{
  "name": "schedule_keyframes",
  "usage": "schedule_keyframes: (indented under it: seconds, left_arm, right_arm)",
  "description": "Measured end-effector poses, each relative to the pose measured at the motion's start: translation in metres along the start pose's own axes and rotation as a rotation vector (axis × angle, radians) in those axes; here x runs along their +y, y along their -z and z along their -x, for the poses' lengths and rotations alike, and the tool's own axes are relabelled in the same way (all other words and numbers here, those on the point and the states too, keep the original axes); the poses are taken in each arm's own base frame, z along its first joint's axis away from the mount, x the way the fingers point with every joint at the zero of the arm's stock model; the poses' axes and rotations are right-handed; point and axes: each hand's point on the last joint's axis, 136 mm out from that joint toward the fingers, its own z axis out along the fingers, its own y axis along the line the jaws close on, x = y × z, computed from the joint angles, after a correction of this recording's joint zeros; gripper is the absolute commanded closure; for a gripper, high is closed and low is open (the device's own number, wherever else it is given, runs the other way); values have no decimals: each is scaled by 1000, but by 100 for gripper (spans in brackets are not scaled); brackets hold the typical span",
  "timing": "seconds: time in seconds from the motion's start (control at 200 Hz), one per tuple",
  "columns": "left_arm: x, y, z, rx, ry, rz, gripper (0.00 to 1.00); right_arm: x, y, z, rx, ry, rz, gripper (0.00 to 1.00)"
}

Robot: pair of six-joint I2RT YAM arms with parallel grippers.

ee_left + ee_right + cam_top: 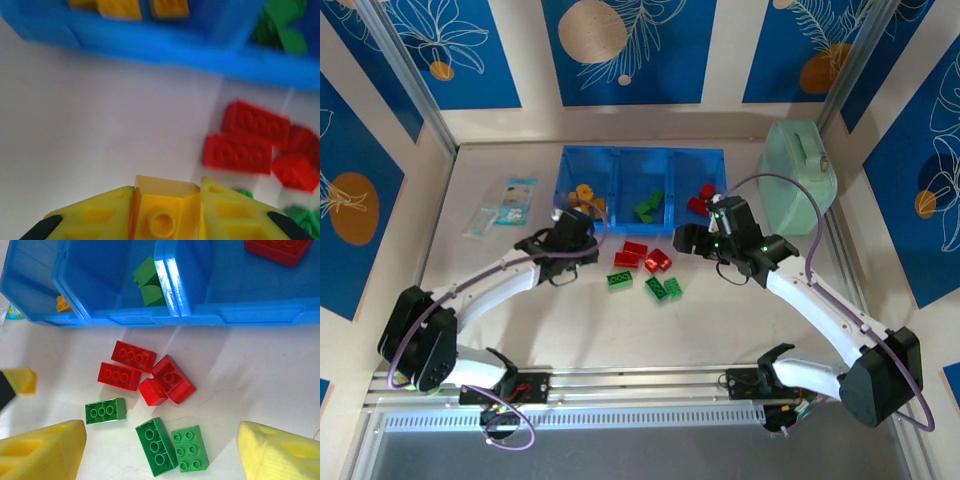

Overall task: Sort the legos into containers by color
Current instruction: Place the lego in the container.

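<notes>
Bright even light, soft shadows, left wrist view blurred

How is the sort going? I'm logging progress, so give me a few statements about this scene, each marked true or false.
1. The left gripper is shut on a yellow brick. True.
2. The right gripper grips a red brick. False: its jaws are open, holding nothing.
3. Three green bricks lie loose on the table. True.
4. The middle bin holds red bricks. False: it holds green ones; red sits in the right bin.
5. No red bricks lie on the table. False: four red bricks lie there.
</notes>
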Motion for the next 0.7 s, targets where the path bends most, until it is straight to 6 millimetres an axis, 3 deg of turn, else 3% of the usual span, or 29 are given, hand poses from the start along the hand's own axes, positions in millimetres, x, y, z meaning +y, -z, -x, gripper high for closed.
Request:
schedule_keyframes:
  seconds: [0.18,0.34,0.375,0.44,0.485,0.57,0.7]
  left_arm:
    - [2,-10,71,-92,50,1,69]
    - [0,-30,110,-121,51,4,66]
    - [-1,-35,116,-121,46,8,60]
    - [-3,-45,129,-123,33,17,37]
    - [-6,-50,138,-124,21,20,29]
    - [-16,-50,153,-144,1,4,25]
    - [-26,-35,155,-169,-28,-22,25]
  right_arm:
    - [-3,8,-5,-5,-1,2,21]
    - [-10,12,-14,2,-4,-4,20]
    - [-11,13,-16,5,-6,-6,20]
    - [-14,13,-21,12,-10,-10,20]
    - [-16,13,-24,17,-11,-13,20]
    - [-18,14,-27,20,-13,-15,20]
    - [-20,17,-32,21,-14,-8,16]
